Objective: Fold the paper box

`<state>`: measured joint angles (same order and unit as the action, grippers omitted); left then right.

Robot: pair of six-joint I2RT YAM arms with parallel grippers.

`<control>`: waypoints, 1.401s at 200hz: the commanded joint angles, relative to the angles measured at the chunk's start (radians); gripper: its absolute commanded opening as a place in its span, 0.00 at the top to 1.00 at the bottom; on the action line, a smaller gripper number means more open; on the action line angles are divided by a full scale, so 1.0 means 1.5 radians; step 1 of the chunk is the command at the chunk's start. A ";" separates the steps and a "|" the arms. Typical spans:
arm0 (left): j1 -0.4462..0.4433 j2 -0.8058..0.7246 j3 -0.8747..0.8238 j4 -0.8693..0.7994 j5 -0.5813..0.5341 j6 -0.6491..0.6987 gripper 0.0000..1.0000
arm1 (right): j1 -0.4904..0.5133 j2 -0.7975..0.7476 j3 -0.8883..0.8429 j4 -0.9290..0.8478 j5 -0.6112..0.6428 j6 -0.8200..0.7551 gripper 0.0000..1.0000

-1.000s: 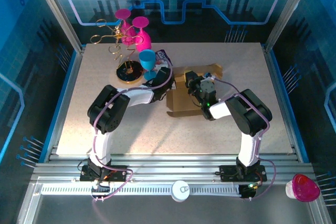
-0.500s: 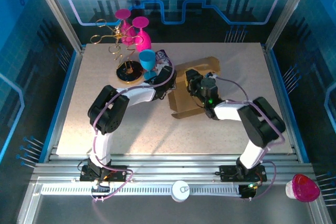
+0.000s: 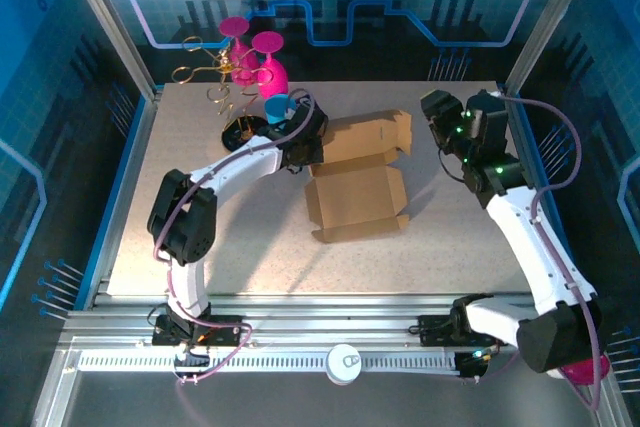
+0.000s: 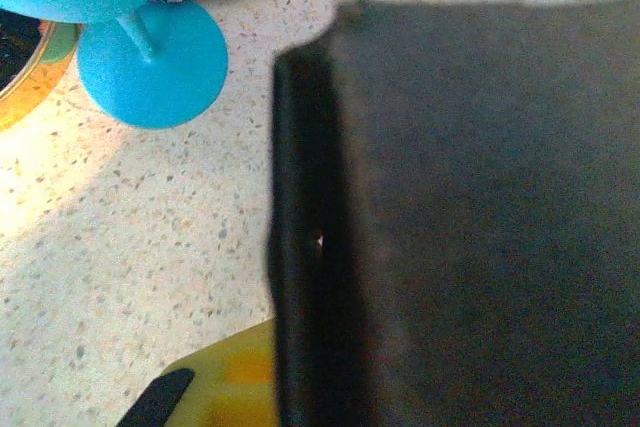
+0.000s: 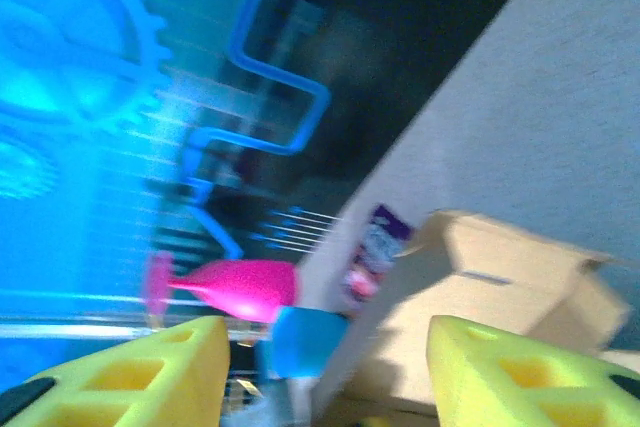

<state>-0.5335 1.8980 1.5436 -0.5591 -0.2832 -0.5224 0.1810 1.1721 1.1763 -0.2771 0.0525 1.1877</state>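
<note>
The paper box [image 3: 356, 197], plain brown cardboard, lies mid-table with its base panel flat and its rear panel [image 3: 366, 137] standing up behind. My left gripper [image 3: 305, 144] is shut at the left end of that rear panel. In the left wrist view the cardboard [image 4: 470, 217] is a dark slab right against one yellow pad [image 4: 215, 387]. My right gripper [image 3: 440, 112] hangs raised at the back right, clear of the box. Its yellow pads [image 5: 130, 367] stand wide apart with nothing between them, and the box [image 5: 480, 287] shows beyond them.
At the back left stand pink glasses [image 3: 255, 52], a gold wire rack [image 3: 205, 75], a black-and-gold plate [image 3: 243, 133] and a blue goblet [image 3: 280, 107]. The goblet's foot [image 4: 150, 62] is close to the left gripper. A white cap [image 3: 343, 362] sits on the front rail.
The right gripper has opened, let go of the box and swung up to the back right. The left gripper has risen a little. The box now lies spread out with its rear panel up.
</note>
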 commanded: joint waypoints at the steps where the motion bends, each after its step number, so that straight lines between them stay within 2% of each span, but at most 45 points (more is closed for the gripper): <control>1: 0.002 -0.033 0.053 -0.128 0.034 0.004 1.00 | -0.004 0.042 0.063 -0.158 -0.072 -0.113 0.49; 25: 0.002 -0.037 0.099 -0.193 0.040 0.004 1.00 | 0.012 0.090 0.137 -0.192 -0.094 -0.147 0.57; 58: -0.004 -0.044 0.139 -0.246 0.056 0.008 1.00 | 0.029 0.160 0.195 -0.200 -0.134 -0.160 0.58; 98: -0.011 -0.056 0.161 -0.274 0.061 0.006 1.00 | 0.042 0.215 0.254 -0.218 -0.142 -0.173 0.56; 165: -0.027 -0.054 0.179 -0.290 0.059 0.005 1.00 | 0.056 0.243 0.242 -0.209 -0.160 -0.161 0.53; 227: -0.030 -0.052 0.183 -0.285 0.060 0.006 1.00 | 0.071 0.222 0.209 -0.188 -0.176 -0.102 0.58; 257: -0.029 -0.046 0.196 -0.286 0.060 0.010 1.00 | 0.073 0.210 0.187 -0.170 -0.170 -0.074 0.65; 280: -0.029 -0.044 0.200 -0.286 0.061 0.011 1.00 | 0.073 0.206 0.180 -0.152 -0.167 -0.051 0.81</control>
<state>-0.5705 1.8534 1.8046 -0.9779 -0.2115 -0.5213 0.2768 1.5143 1.4651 -0.5411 -0.1921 1.0626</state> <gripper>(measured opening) 0.086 0.257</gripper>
